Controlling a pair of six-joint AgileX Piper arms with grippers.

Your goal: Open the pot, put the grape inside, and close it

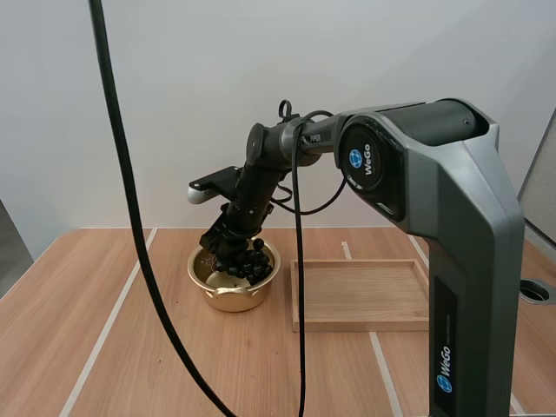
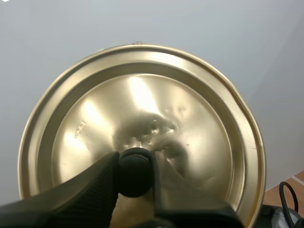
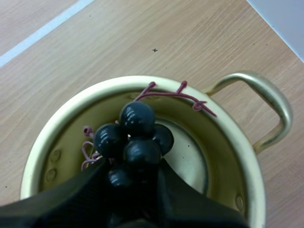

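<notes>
Brass pot sat open left of centre in the high view. My right gripper pinched the grape bunch at its mouth. Left gripper clamped the lid by its knob. I judged it best to sink deeper, then release so the stems cleared the rim.

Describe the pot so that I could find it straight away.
Look at the wooden table, then at the shallow wooden tray lying on it. Just left of the tray stands the pot: round, shiny gold metal, open-topped, with a bunch of dark grapes at its mouth.
</notes>
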